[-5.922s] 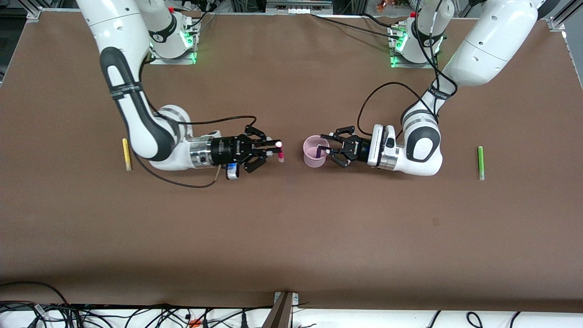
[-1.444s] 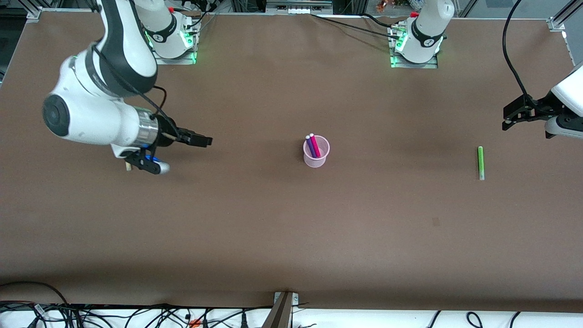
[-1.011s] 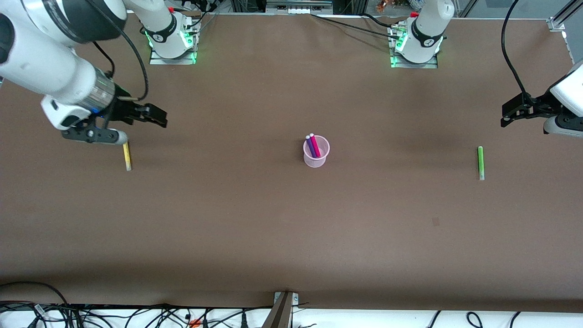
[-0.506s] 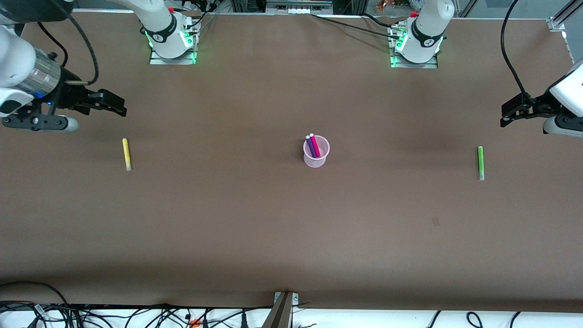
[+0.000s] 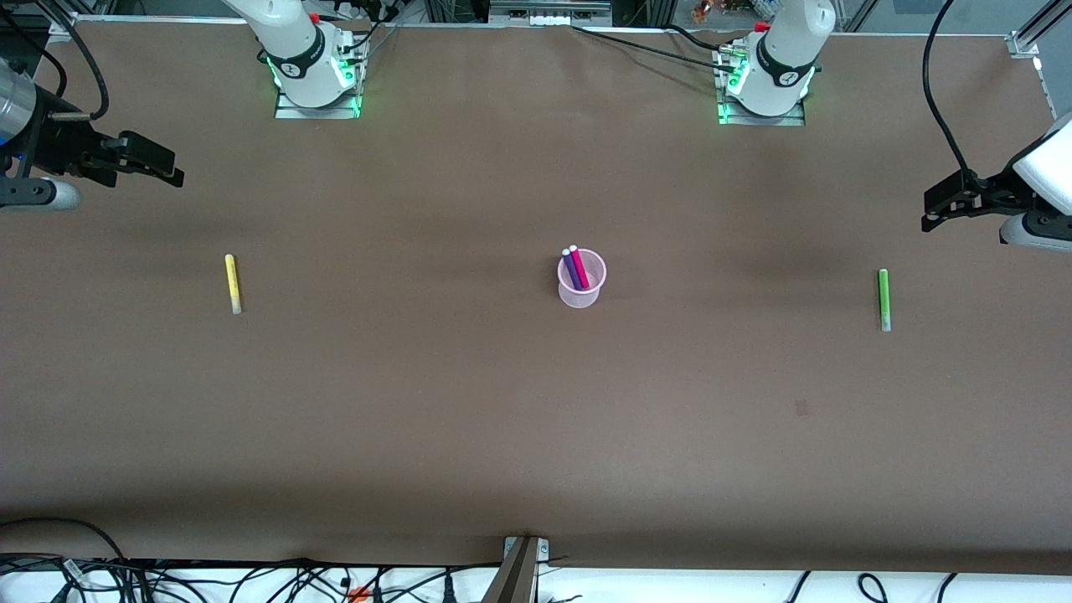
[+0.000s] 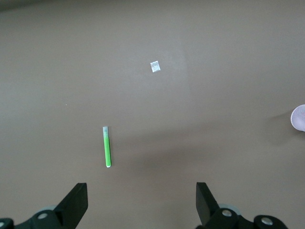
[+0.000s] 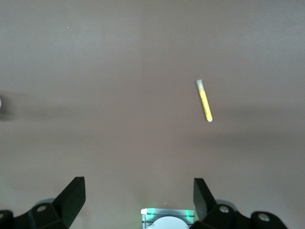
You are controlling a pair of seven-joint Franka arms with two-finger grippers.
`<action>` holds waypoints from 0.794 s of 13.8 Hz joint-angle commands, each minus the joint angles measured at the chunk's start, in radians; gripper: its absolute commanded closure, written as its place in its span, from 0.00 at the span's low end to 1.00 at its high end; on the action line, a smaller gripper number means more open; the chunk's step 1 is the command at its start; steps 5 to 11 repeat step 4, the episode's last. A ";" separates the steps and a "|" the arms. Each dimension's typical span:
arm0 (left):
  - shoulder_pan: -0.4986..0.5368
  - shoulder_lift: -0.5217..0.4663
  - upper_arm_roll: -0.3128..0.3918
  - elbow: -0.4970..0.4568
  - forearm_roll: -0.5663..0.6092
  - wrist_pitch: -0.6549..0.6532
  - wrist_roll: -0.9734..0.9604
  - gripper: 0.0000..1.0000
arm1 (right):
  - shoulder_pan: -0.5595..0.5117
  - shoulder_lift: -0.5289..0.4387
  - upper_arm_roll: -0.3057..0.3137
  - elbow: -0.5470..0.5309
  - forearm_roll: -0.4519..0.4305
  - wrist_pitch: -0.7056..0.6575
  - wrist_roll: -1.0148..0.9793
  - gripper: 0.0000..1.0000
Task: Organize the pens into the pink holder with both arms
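Observation:
The pink holder point(image 5: 581, 283) stands at the table's middle with the magenta pen point(image 5: 578, 266) and the dark purple-blue pen point(image 5: 570, 269) upright in it. The yellow pen point(image 5: 232, 284) lies flat toward the right arm's end and shows in the right wrist view point(image 7: 204, 100). The green pen point(image 5: 883, 299) lies flat toward the left arm's end and shows in the left wrist view point(image 6: 107, 147). My right gripper point(image 5: 159, 167) is open and empty, raised over the table's edge at its end. My left gripper point(image 5: 938, 213) is open and empty, raised near the green pen.
The brown table point(image 5: 536, 402) carries a small pale scrap point(image 6: 155, 67) and a faint dark mark point(image 5: 801, 408). The arms' bases point(image 5: 316, 79) point(image 5: 760, 88) stand along the edge farthest from the front camera. Cables hang past the edge nearest that camera.
My right gripper has let go of the magenta pen in the holder and swung, raised, out past the yellow pen toward its end. My left gripper withdrew to its end and now holds still.

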 commanded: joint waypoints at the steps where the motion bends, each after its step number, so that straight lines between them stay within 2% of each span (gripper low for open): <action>1: 0.001 -0.022 0.004 -0.010 -0.016 -0.010 -0.003 0.00 | -0.019 -0.033 0.028 -0.028 -0.032 0.012 -0.032 0.00; 4: 0.001 -0.022 0.004 -0.010 -0.016 -0.011 -0.005 0.00 | 0.001 -0.015 0.028 0.010 -0.056 0.007 -0.032 0.00; 11: 0.001 -0.022 0.004 -0.010 -0.016 -0.011 -0.005 0.00 | 0.001 -0.015 0.028 0.010 -0.056 0.007 -0.032 0.00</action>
